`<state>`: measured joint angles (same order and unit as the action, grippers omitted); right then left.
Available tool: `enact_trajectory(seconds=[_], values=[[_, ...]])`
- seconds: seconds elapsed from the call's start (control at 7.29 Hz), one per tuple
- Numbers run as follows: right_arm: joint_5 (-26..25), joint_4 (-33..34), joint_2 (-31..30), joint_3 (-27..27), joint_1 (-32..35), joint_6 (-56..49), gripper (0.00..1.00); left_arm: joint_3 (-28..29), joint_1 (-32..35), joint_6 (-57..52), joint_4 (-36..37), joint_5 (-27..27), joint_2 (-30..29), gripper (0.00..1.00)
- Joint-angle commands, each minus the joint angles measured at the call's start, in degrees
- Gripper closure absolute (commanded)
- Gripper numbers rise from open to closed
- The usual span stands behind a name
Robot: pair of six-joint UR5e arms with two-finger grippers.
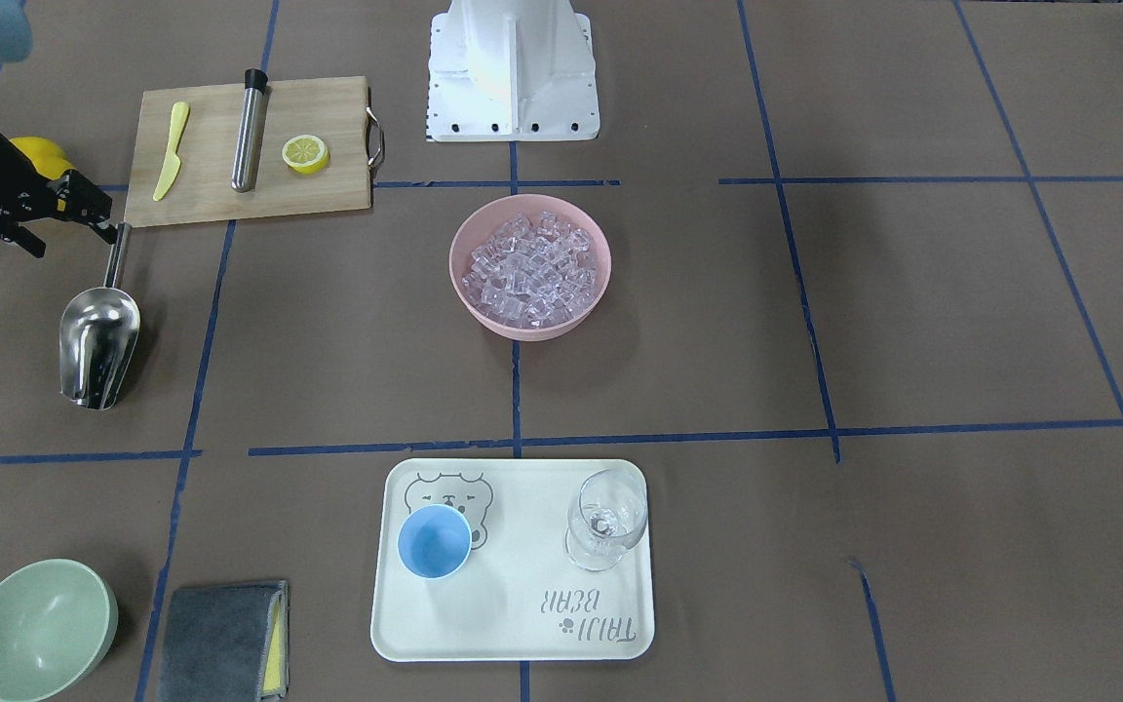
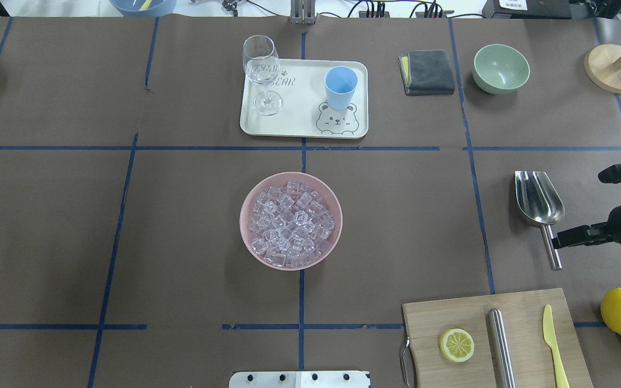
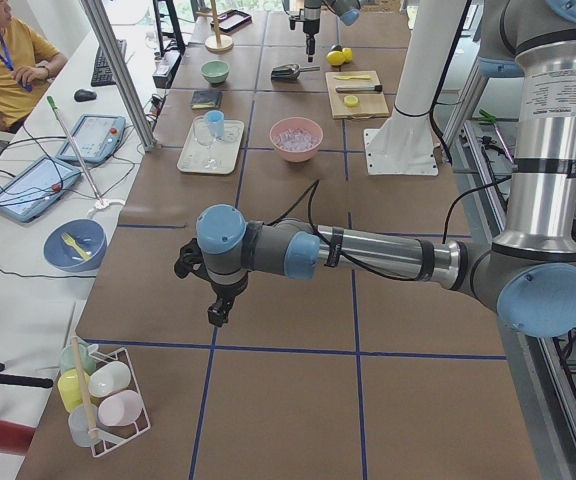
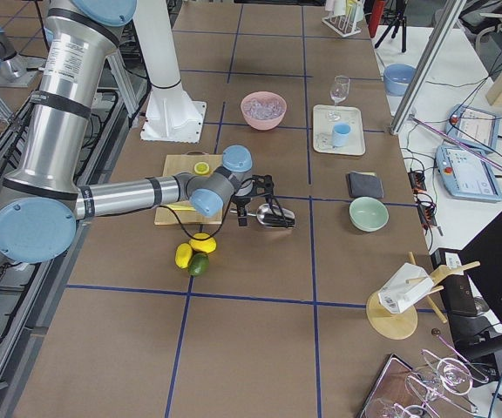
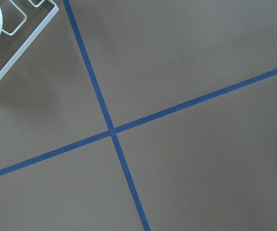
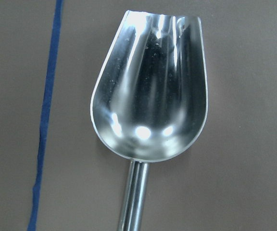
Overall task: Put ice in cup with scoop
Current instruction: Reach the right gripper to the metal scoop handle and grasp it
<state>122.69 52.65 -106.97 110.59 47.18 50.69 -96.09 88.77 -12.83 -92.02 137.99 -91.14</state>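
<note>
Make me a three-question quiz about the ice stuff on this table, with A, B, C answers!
1. Where is the ice?
A in a bucket
B in the pink bowl
C in a plastic bag

2. What colour is the cup?
A red
B yellow
C light blue

3. How is the scoop right now?
A lying down, empty
B heaped with ice
C standing upright in a jar

Answers:
1 B, because the clear cubes are piled inside the pink bowl.
2 C, because the cup is light blue inside and out.
3 A, because the right wrist view shows its shiny trough bare, flat on the brown surface.
</note>
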Motion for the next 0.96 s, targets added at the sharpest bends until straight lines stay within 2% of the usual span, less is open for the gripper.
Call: enact_trajectory(seconds=[0.0, 0.27, 0.82], values=[[-2.97, -0.44, -0.52, 0.06, -3.04, 0.29, 0.0, 0.02, 0.0, 0.0, 0.0, 0.0, 0.0, 0.0], [-8.67, -0.44, -0.17, 0.24, -8.31, 5.52, 0.0, 0.02, 0.0, 0.0, 0.0, 0.09, -0.09, 0.0], [-9.66, -0.18, 1.23, -0.46, -9.82, 5.82, 0.0, 0.02, 0.0, 0.0, 0.0, 0.35, 0.0, 0.0]])
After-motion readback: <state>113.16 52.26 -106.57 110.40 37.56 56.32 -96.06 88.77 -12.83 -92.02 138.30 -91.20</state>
